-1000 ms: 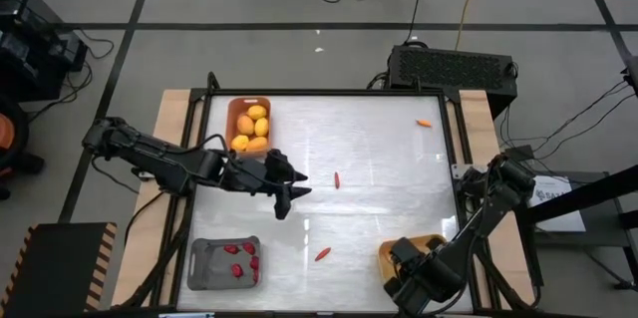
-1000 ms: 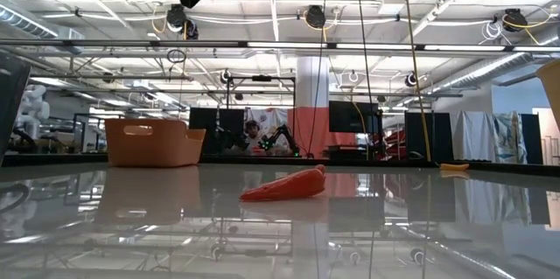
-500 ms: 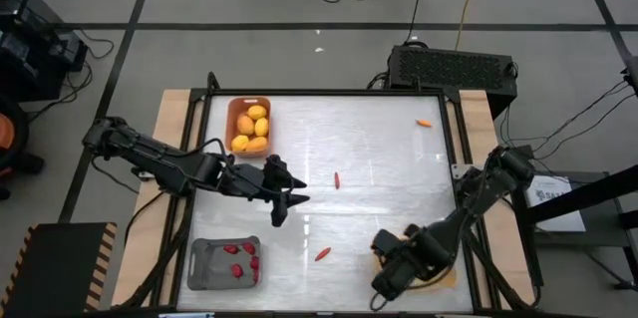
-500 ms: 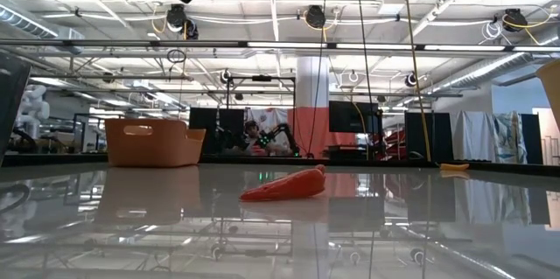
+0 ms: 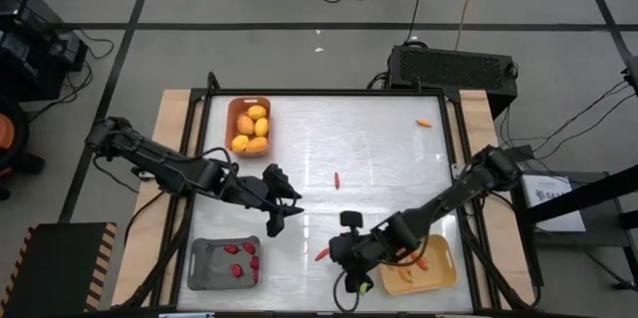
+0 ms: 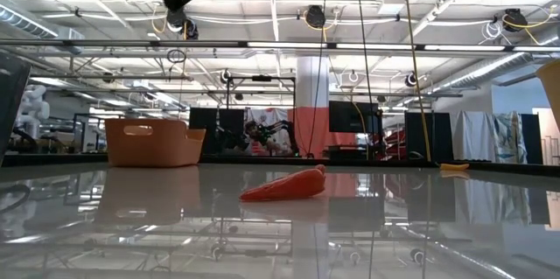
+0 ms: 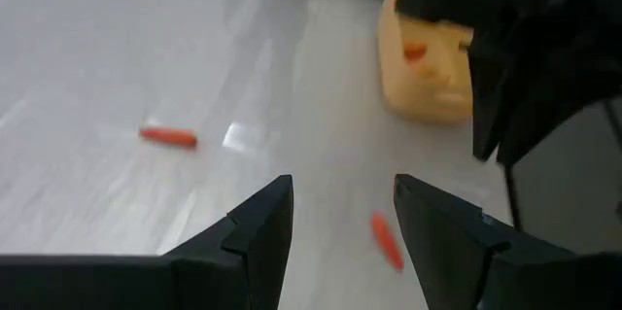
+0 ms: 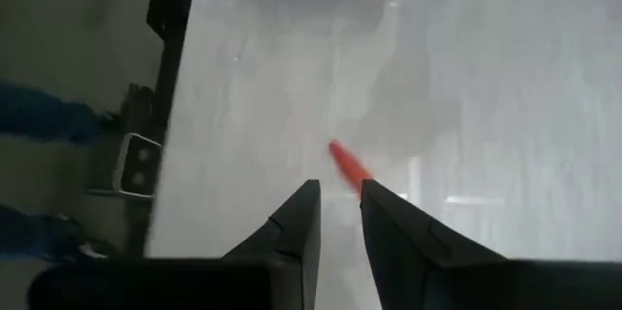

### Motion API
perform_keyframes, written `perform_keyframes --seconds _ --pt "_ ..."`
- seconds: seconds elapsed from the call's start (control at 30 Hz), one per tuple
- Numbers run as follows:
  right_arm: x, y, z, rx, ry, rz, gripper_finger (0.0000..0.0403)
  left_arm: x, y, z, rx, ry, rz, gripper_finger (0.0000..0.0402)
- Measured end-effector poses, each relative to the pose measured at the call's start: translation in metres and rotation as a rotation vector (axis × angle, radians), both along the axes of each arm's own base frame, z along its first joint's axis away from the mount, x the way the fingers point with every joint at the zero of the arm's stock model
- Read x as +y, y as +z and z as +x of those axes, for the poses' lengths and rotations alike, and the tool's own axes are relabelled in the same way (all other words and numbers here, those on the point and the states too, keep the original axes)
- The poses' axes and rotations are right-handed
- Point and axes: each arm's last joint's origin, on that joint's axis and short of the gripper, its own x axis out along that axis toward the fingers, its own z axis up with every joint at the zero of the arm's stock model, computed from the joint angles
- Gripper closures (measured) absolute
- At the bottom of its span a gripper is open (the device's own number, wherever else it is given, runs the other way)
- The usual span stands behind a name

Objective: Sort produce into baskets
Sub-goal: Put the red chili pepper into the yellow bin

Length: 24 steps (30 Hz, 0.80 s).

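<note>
My right gripper [image 5: 337,256] is open by a narrow gap and empty, well above the table's near middle, just right of a red chilli [image 5: 322,254]. In the right wrist view the chilli [image 8: 350,164] lies just beyond the fingertips [image 8: 337,215]. My left gripper [image 5: 283,208] is open and empty above the table's left middle. A second chilli [image 5: 337,179] lies mid-table and a carrot stick [image 5: 424,123] at the far right. The orange-brown basket [image 5: 231,109] holds lemons, the grey basket [image 5: 202,268] roundish red pieces, the yellow basket [image 5: 444,276] carrot pieces.
The baskets stand at the far left, the near left corner and the near right. The table's raised dark frame [image 5: 454,149] runs along its edges. In the low view the near chilli [image 6: 284,185] lies on bare table with both grippers high above it.
My right gripper has swung from over the yellow basket at the near right toward the table's left, still moving beside the near chilli; the basket now shows uncovered. My left gripper has drifted slightly toward the near edge. Nothing on the table has moved.
</note>
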Motion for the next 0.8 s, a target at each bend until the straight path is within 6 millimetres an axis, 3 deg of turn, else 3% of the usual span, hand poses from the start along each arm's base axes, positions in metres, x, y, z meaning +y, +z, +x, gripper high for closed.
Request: perform_keyframes --seconds 0.13,0.47,0.6,0.8 --pt "-0.010 -0.003 0.014 -0.039 0.110 -0.060 0.0317 -0.003 -0.008 -0.008 0.107 0.006 0.002 0.0214" --pt "-0.030 -0.042 0.057 -0.061 0.376 0.038 0.0232 -0.013 -0.017 -0.021 0.221 -0.015 0.029 0.0214" --pt "-0.044 -0.054 0.063 -0.016 0.395 -0.020 0.0220 -0.017 -0.019 -0.025 0.245 -0.025 0.051 0.0214" --pt "-0.047 -0.093 0.066 0.121 0.422 -0.084 0.0218 -0.021 -0.021 -0.030 0.265 -0.016 0.103 0.0214"
